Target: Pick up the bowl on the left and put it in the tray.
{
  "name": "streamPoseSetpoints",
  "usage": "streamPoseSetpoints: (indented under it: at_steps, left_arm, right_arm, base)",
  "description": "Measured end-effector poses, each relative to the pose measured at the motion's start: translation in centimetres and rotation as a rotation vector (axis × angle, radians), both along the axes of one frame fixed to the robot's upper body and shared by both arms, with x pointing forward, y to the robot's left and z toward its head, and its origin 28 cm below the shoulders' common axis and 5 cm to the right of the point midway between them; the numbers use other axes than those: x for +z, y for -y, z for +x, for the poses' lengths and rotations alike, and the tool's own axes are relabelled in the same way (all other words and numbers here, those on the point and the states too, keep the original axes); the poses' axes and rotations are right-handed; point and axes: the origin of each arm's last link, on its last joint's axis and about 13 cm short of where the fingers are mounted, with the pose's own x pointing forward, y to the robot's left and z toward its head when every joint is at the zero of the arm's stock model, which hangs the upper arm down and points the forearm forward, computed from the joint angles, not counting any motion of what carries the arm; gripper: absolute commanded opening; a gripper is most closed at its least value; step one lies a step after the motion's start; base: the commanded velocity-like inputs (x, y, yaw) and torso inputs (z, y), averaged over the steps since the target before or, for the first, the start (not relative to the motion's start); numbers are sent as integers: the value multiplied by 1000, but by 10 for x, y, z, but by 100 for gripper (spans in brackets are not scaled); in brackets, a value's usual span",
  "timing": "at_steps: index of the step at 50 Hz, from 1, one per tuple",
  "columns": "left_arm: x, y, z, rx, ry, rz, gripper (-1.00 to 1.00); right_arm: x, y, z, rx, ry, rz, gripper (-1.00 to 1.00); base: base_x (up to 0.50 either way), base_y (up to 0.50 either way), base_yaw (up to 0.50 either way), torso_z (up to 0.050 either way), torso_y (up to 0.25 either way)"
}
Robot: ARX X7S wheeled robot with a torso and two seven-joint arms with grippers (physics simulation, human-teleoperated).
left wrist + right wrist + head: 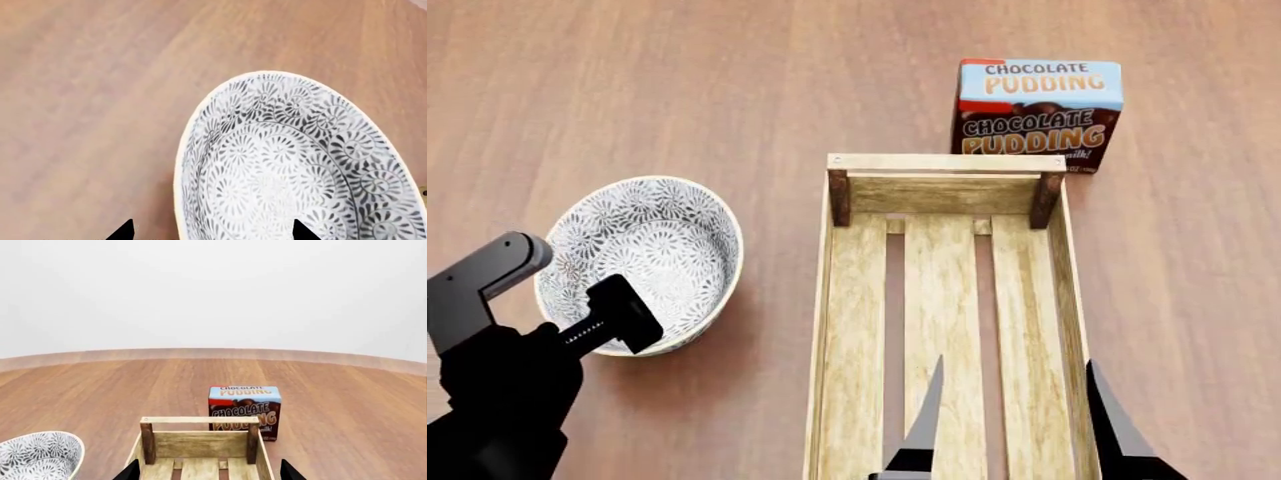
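The bowl [641, 258], white with a dense grey-black floral pattern, sits on the wooden table left of the tray [948, 193]. My left gripper [627, 318] is at the bowl's near rim. In the left wrist view the bowl [293, 160] fills the right part of the frame, and my left gripper [213, 234] is open, one fingertip inside the bowl and one outside its rim. My right gripper [1014, 425] hangs open over the near end of the tray, holding nothing. The right wrist view shows the tray [199, 444], the bowl [40, 455] and my right gripper [209, 474].
A blue-brown chocolate pudding box [1038, 112] stands upright just beyond the tray's far right corner, and the box [244, 410] also shows in the right wrist view. Wooden tabletop [627, 90] stretches around everything, ending at a curved far edge before a white wall.
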Motion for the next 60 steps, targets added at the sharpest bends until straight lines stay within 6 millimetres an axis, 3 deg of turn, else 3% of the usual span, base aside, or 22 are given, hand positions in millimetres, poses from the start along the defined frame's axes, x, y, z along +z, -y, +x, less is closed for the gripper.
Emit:
streamPoseSetpoints:
  at_steps: [32, 33, 60]
  left_arm:
    - [-9, -2, 13, 16, -34, -42, 100]
    - [-9, -2, 13, 17, -34, -43, -100]
    - [-3, -3, 13, 38, -26, -51, -100]
  right_arm:
    - [-1, 0, 0, -2, -3, -3, 100]
    - [-1, 0, 0, -2, -4, -3, 100]
    - [-2, -1, 1, 1, -8, -2, 100]
  base:
    - [0, 0, 0, 0, 0]
    - [0, 0, 0, 0, 0]
    - [0, 0, 0, 0, 0]
